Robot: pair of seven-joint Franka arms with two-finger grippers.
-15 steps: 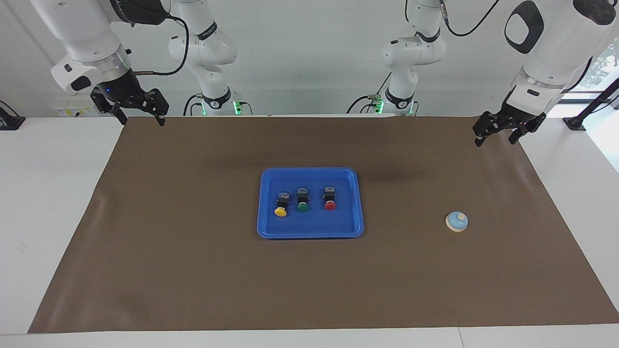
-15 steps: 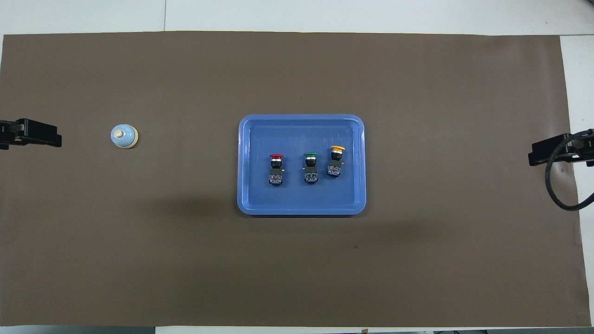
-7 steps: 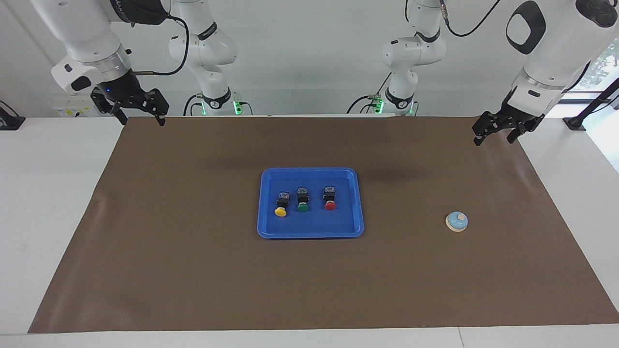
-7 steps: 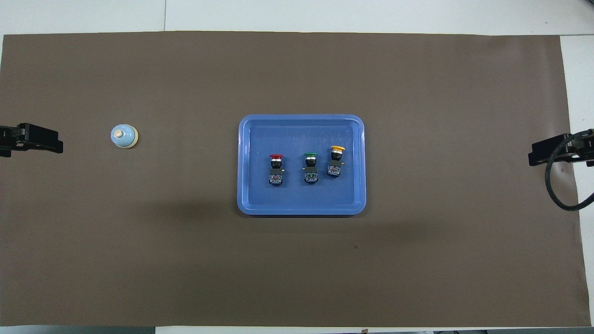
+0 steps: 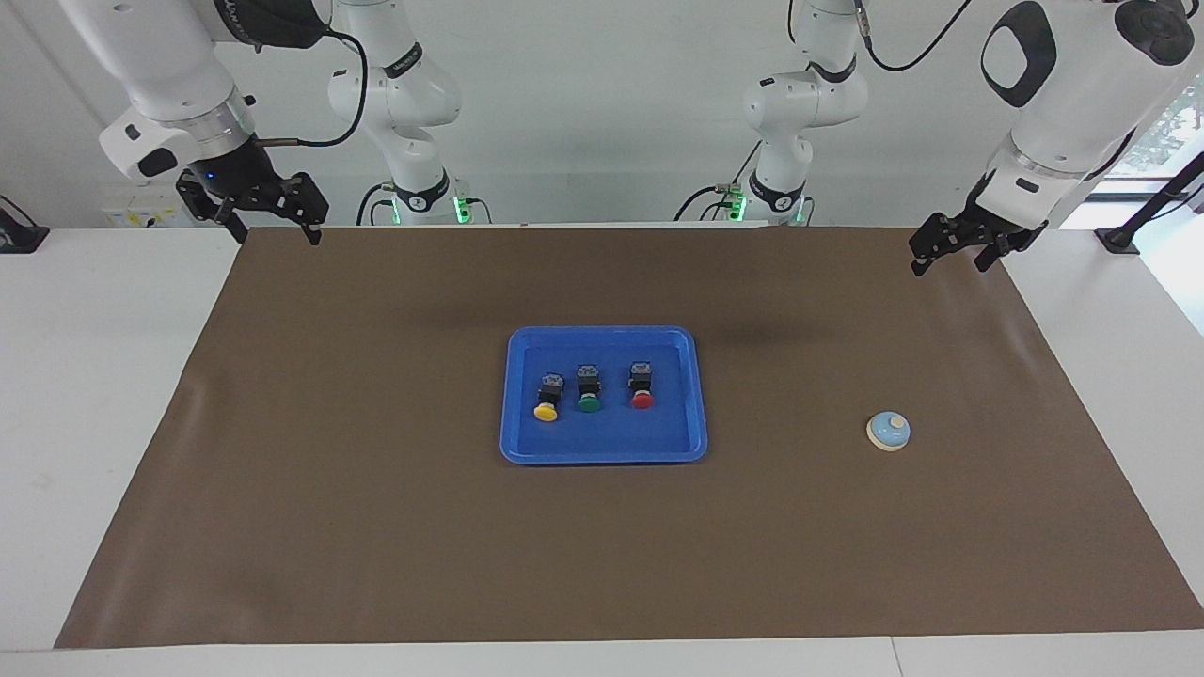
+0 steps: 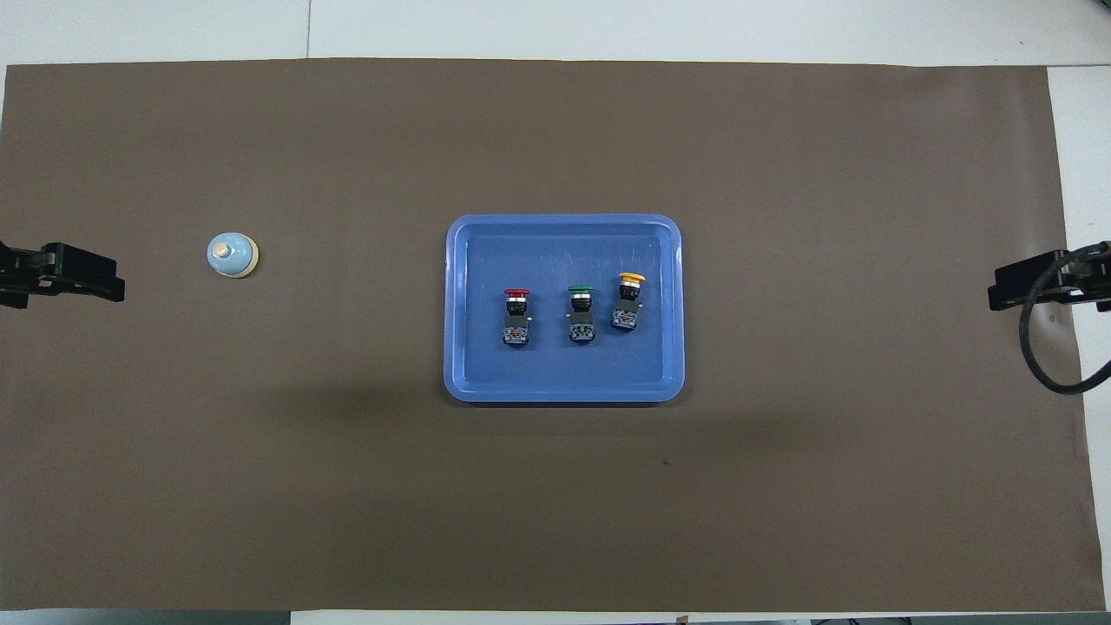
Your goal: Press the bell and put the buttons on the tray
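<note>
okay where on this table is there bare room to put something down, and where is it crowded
Bare brown mat lies between the tray and the bell, and all around both. The tray's own middle is crowded: yellow button, green button and red button in a row. The left gripper and right gripper hang over the mat's corners nearest the robots.

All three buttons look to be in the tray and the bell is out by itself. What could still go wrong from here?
1. The bell sits loose on the brown mat, with the left gripper raised over the mat's edge; an off-centre press may push it sideways rather than ring it.
2. The red button, green button and yellow button lie close together in the tray; any re-grasp could knock a neighbour.
The right gripper waits.
</note>
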